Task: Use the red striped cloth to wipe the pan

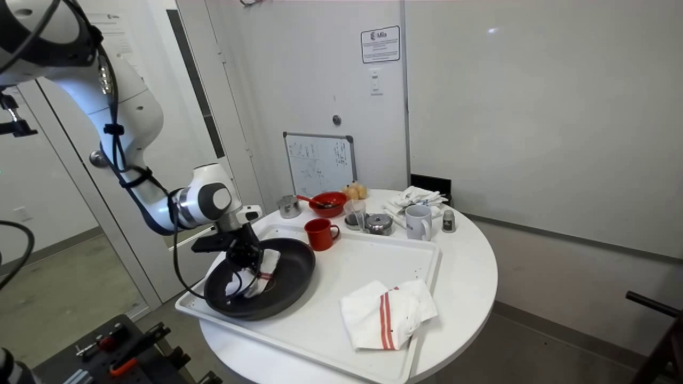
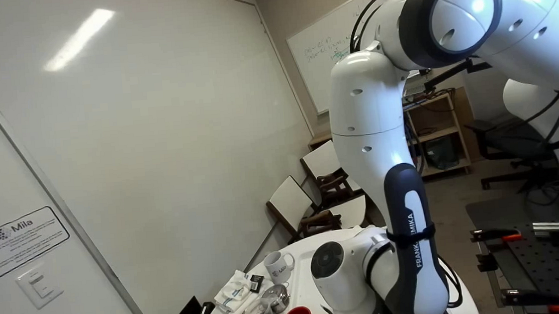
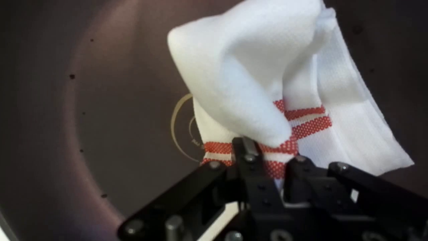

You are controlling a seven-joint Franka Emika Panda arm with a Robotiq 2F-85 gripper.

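I have the tool (image 3: 274, 157) clenched on the cloth (image 3: 254, 67), a striped fold of it caught between the fingers (image 3: 249, 152) on my wrist feed. The cloth lies bunched in the pan (image 1: 296, 269), covering part of the pale ring (image 3: 173, 122) on its floor. In an exterior view I see the pan on the tray (image 1: 384, 256), at the end by the arm (image 1: 140, 114), and the tray on the round surface (image 1: 475, 288). The red mug (image 1: 319, 234) stands upright on the tray, near the pan. Well apart from the pan, the towel (image 1: 368, 320), with bold red stripes, lies partly over the tray's rim. Beyond the tray I have the red bowl (image 1: 326, 212), the pale mug (image 1: 416, 223) and the shaker (image 1: 449, 221). In an exterior view the arm's wrist (image 2: 341, 277) hides most of the pan, and the tool is hidden from me there.
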